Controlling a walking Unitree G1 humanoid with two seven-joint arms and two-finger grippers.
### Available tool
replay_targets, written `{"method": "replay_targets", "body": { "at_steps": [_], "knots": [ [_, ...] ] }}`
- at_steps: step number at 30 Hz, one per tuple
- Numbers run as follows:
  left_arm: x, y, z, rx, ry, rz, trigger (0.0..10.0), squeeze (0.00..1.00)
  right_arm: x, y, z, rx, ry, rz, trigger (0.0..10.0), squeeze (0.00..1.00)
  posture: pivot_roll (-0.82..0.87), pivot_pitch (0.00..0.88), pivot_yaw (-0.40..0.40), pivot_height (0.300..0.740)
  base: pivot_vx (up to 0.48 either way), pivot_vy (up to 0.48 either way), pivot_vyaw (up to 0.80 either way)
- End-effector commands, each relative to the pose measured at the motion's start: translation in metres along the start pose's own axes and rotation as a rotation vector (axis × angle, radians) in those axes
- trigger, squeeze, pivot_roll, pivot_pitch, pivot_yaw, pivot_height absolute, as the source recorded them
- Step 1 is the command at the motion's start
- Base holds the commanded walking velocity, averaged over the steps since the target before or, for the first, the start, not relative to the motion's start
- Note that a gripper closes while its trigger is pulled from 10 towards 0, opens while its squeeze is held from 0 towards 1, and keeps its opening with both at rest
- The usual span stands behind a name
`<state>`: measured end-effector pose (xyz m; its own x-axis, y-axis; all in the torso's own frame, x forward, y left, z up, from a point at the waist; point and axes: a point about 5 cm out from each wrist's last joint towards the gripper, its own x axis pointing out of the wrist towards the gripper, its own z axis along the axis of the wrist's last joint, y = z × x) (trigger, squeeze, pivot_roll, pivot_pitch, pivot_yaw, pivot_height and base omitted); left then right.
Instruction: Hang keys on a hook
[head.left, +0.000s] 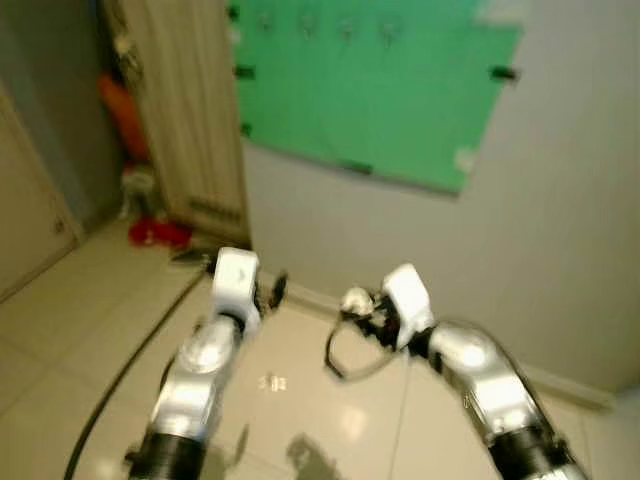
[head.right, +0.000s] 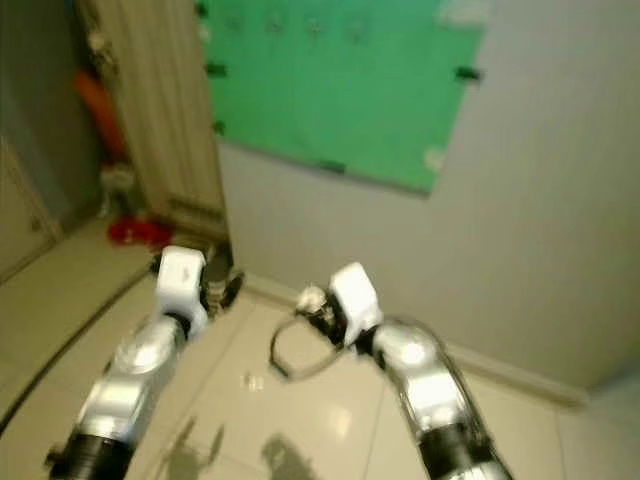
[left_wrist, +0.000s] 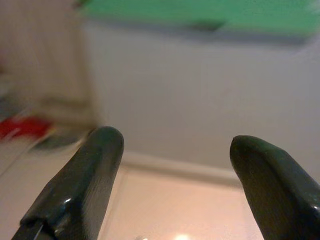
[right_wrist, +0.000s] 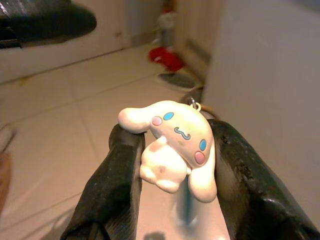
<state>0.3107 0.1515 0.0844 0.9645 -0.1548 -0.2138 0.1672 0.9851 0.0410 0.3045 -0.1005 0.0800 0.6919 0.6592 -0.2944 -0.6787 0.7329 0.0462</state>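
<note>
1. No legible writing, brand or label anywhere; head views are blurred.
2. Right gripper: jaws pinching a white cartoon-dog charm w/ blue eyes and pink cheeks. A small metal ring sits at the charm's top end.
3. Head views: right gripper is held out in front of the robot, above the floor, low before the wall. A dark cord loop hangs below it. Keys themselves can't be made out.
4. Left gripper: jaws spread wide, nothing between them. It's raised beside the right one, the two near each other but apart, pointing at the wall's base.
5. Green board is fixed on the wall, up high, well above both grippers. A row of small hooks runs along its upper part; too blurred to count exactly, nothing seen hanging on them.
6. Left of the board: a light wooden door panel. Past it, in the corner, a red thing on the floor and an orange thing above it; too blurred to ID.
7. A dark cable runs through the air by the left arm.
</note>
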Motion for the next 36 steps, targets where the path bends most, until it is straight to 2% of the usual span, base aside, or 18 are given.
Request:
{"method": "replay_targets", "body": {
  "at_steps": [1,5,7,8,10,14,17,18,19,20,22,23,29,34,36],
  "knots": [
    [0.003,0.002,0.004,-0.004,-0.001,0.023,10.0,0.0,0.0,-0.005,0.007,-0.024,-0.01,-0.023,10.0,0.0,-0.04,0.0,0.003,0.74,0.0,0.0,0.57],
    [0.003,0.005,0.006,0.054,-0.008,0.001,10.0,0.0,0.0,-0.001,0.008,-0.075,0.02,0.024,10.0,0.0,-0.04,0.0,0.004,0.74,0.0,0.0,0.0],
    [0.006,0.005,0.015,0.119,-0.047,-0.079,10.0,0.0,0.0,0.002,0.013,-0.138,0.026,0.065,10.0,0.0,-0.04,0.0,0.0,0.74,0.0,0.0,0.0],
    [0.006,0.005,0.015,0.119,-0.047,-0.079,10.0,0.0,0.0,0.002,0.013,-0.138,0.026,0.065,10.0,0.0,-0.04,0.0,0.0,0.74,0.0,0.0,0.0],
    [0.009,0.006,0.023,0.14,-0.059,-0.152,10.0,0.0,0.001,0.003,0.019,-0.165,0.022,0.09,10.0,0.0,-0.04,0.0,-0.003,0.74,0.0,0.0,0.0],
    [0.013,0.008,0.044,0.163,-0.091,-0.317,10.0,0.0,-0.001,0.002,0.035,-0.283,0.024,0.175,10.0,0.0,-0.04,0.0,-0.009,0.74,0.0,0.0,0.0],
    [0.01,0.006,0.052,0.24,-0.097,-0.494,10.0,0.0,-0.004,-0.004,0.049,-0.423,0.044,0.233,10.0,0.0,-0.05,0.0,-0.008,0.74,0.0,0.0,0.0],
    [0.01,0.006,0.052,0.24,-0.097,-0.494,10.0,0.0,-0.004,-0.004,0.049,-0.423,0.044,0.233,10.0,0.0,-0.05,0.0,-0.008,0.74,0.0,0.0,0.0],
    [0.006,0.005,0.055,0.249,-0.096,-0.59,10.0,0.0,-0.005,-0.007,0.056,-0.473,0.05,0.249,10.0,0.0,-0.05,0.0,-0.009,0.74,0.0,0.0,0.0],
    [0.006,0.005,0.055,0.249,-0.096,-0.59,10.0,0.0,-0.005,-0.007,0.056,-0.473,0.05,0.249,10.0,0.0,-0.05,0.0,-0.009,0.74,0.0,0.0,0.0],
    [0.004,0.003,0.058,0.244,-0.1,-0.655,10.0,0.0,-0.005,-0.01,0.062,-0.498,0.049,0.259,10.0,0.0,-0.05,0.0,-0.01,0.74,0.0,0.0,0.0],
    [0.001,0.0,0.058,0.272,-0.094,-0.716,10.0,0.0,-0.006,-0.011,0.066,-0.516,0.051,0.273,10.0,0.0,-0.05,0.0,-0.013,0.74,0.0,0.0,0.0],
    [0.002,-0.007,0.055,0.291,-0.089,-0.747,10.0,0.0,-0.005,-0.008,0.071,-0.529,0.046,0.299,10.0,0.0,-0.05,0.0,-0.012,0.74,0.0,0.0,0.0],
    [0.001,-0.01,0.05,0.253,-0.098,-0.732,10.0,0.0,-0.002,-0.004,0.067,-0.509,0.038,0.297,10.0,0.0,-0.05,0.0,-0.01,0.74,0.0,0.0,0.0],
    [0.001,-0.01,0.048,0.267,-0.095,-0.727,10.0,0.0,-0.003,-0.003,0.067,-0.5,0.034,0.296,10.0,0.0,-0.05,0.0,-0.01,0.74,0.0,0.0,0.0]
  ]
}}
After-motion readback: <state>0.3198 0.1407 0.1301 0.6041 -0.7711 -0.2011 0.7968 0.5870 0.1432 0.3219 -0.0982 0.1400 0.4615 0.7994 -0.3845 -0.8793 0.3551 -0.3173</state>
